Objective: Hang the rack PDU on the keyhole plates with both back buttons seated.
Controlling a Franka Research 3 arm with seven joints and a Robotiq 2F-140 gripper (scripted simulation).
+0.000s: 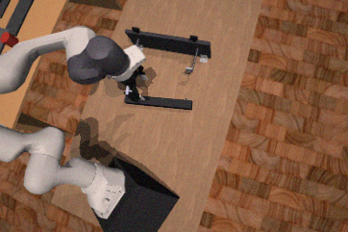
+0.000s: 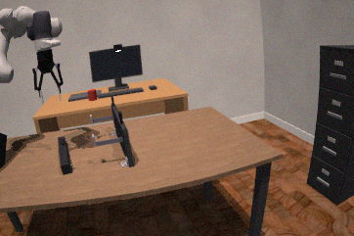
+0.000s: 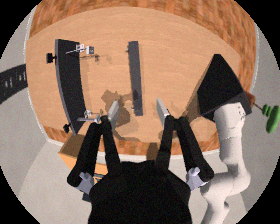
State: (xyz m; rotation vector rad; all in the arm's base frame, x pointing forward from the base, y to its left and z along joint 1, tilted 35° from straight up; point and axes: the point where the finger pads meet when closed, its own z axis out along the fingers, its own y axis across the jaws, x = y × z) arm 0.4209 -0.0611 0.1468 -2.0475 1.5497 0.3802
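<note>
Far below fingers: PDU [image 3: 135, 76].

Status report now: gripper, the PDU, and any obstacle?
Gripper half open, empty, high above table. PDU flat on table, not hung. Keyhole stand upright beside it. No obstacle seen.
</note>
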